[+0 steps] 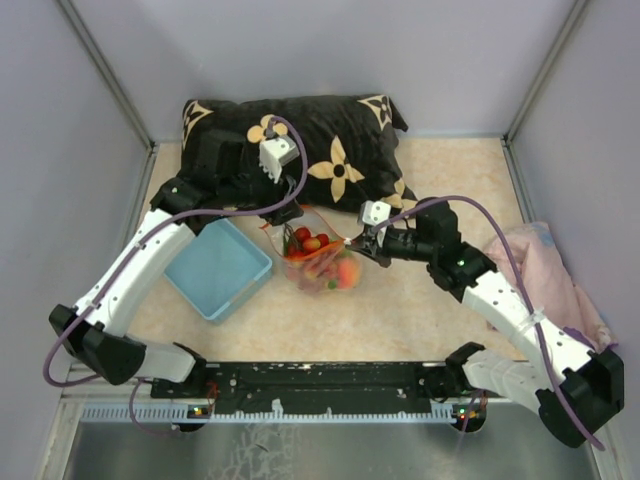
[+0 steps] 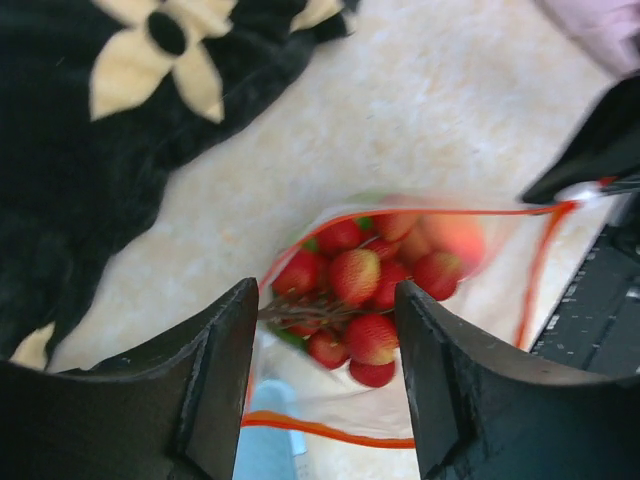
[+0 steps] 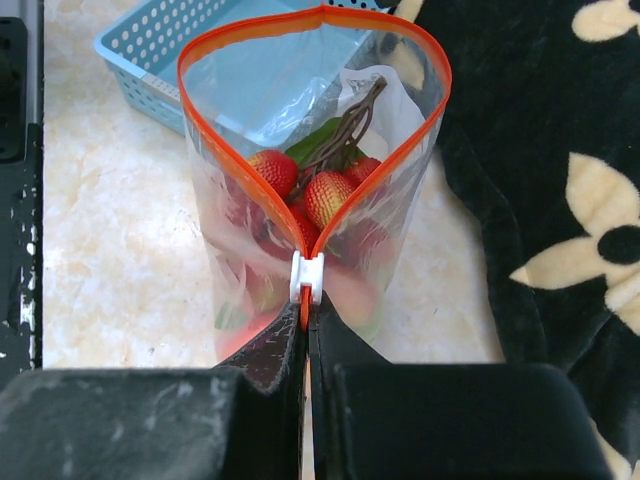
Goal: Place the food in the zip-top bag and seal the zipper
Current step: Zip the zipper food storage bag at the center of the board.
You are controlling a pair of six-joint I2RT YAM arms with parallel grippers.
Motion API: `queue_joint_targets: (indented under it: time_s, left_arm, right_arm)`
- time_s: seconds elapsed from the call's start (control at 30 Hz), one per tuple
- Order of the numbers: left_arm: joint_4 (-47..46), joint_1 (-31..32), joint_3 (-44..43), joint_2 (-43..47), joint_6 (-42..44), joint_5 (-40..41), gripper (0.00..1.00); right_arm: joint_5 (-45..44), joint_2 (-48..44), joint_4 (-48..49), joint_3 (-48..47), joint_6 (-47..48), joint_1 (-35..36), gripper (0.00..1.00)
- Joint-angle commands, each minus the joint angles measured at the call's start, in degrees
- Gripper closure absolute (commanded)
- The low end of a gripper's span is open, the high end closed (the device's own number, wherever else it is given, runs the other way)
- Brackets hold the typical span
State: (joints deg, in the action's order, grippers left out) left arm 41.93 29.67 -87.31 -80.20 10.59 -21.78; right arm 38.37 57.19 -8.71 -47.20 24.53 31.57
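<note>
A light blue latticed plastic basket point(image 1: 215, 268) lies at nine o'clock of the clear, crinkly zip-top bag point(image 1: 322, 262), mid-table. The left gripper point(image 2: 325, 300) hovers over the bag's gaping mouth, jaws wide apart, gripping nothing. Inside sit red toy lychees point(image 2: 355, 275) and an orange peach point(image 1: 347, 272). At the bag's three o'clock, the right gripper point(image 3: 306, 315) pinches the red-orange zipper strip point(image 3: 184, 90) just beside its white slider point(image 3: 307, 277).

Bag point(image 1: 303, 268) in the middle, fruit point(image 1: 320, 244) inside.
The basket point(image 1: 218, 268) sits just left of the bag, the pillow point(image 1: 300, 140) lies behind both at the back wall, and the cloth point(image 1: 548, 278) lies well apart on the right.
</note>
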Motion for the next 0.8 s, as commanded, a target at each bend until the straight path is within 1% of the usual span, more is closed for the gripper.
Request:
queue_joint_targets:
  time_s: [0.0, 0.1, 0.17, 0.23, 0.33, 0.47, 0.53, 0.63, 0.77]
  left_arm:
    - [-6.59, 3.12, 0.54, 2.90, 2.71, -7.91, 0.35]
    - [-12.80, 5.36, 3.76, 4.71, 3.98, -12.72, 0.31]
    - [-17.99, 7.34, 6.24, 5.46, 5.01, -15.98, 0.30]
    - [-20.95, 8.52, 8.42, 5.53, 7.32, -19.36, 0.29]
    - [-21.75, 9.52, 9.88, 4.54, 11.55, -23.21, 0.29]
    - [-21.78, 11.26, 11.25, 3.47, 18.17, -26.08, 0.30]
    - [-22.14, 11.86, 11.74, 2.62, 20.46, -26.74, 0.31]
    - [-21.94, 12.14, 10.99, 0.92, 21.70, -27.44, 0.36]
    - [-20.96, 12.58, 10.15, -1.55, 22.48, -28.17, 0.47]
  right_arm:
    - [1.68, -0.39, 0.07, -4.43, 1.74, -0.81, 1.00]
    - [2.05, -0.25, -0.65, -5.03, 1.75, -0.81, 1.00]
    - [2.39, -0.10, -0.85, -5.20, 1.75, -0.81, 1.00]
    - [2.78, 0.08, -0.73, -5.15, 1.54, -0.81, 1.00]
    - [3.18, 0.44, -0.58, -5.11, 1.14, -0.81, 1.00]
    - [3.67, 0.30, -0.51, -5.09, 1.04, -0.79, 1.00]
    - [3.89, 0.27, -0.67, -5.18, 1.04, -0.81, 1.00]
    - [4.15, 0.51, -1.16, -5.16, 1.04, -0.81, 1.00]
    - [4.26, 0.63, -1.30, -5.10, 1.04, -0.81, 1.00]
